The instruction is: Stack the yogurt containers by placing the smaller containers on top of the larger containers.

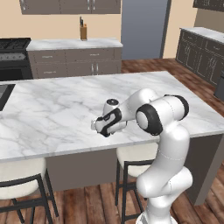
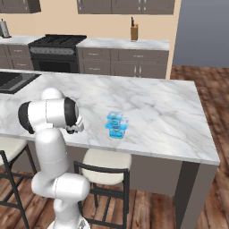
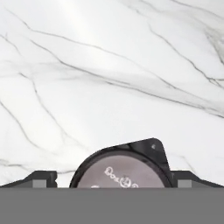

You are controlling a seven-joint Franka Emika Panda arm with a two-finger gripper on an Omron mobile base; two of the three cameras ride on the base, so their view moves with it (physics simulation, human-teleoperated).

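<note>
The smaller container is a round dark cup with a grey printed lid, seen from above at the bottom of the hand view. It stands on the marble island counter. My gripper is open, with one dark fingertip on each side of the cup and a gap to it on the left side only. From the left base camera the gripper hangs low over the counter near its front edge. Two translucent light-blue tubs, one stacked on the other, stand on the counter to the right of my arm.
A sink is sunk into the island's left end. Stools stand under the front edge. A stove and a knife block are at the back wall.
</note>
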